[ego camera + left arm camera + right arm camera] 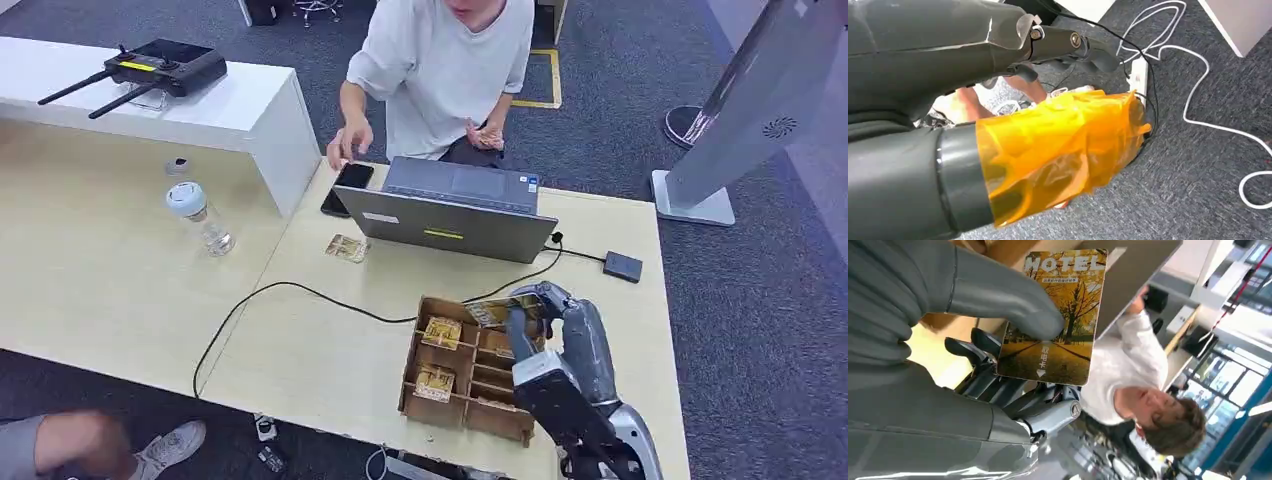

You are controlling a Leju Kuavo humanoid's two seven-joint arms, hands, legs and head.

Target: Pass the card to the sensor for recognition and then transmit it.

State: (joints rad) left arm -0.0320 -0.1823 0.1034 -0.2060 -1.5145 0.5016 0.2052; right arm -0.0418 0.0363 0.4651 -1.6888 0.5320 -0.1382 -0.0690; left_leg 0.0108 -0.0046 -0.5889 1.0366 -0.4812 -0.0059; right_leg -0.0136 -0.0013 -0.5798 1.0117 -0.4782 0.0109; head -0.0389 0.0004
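— Over the wooden tray (455, 385), my right hand (545, 325) pinches the hotel card (1058, 320), lifted clear.
— And the sensor (622, 266)?
— Not reached yet; scan and handover remain. Left hand (1058, 150): empty.

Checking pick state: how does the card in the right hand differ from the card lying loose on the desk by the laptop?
The held card is pinched under the thumb of the right hand, lifted over the wooden tray; the loose card lies flat on the desk, untouched. The wrist view shows the held card's print clearly: yellow autumn trees and the word HOTEL. The loose card's print is too small to read. Both look yellowish and rectangular.
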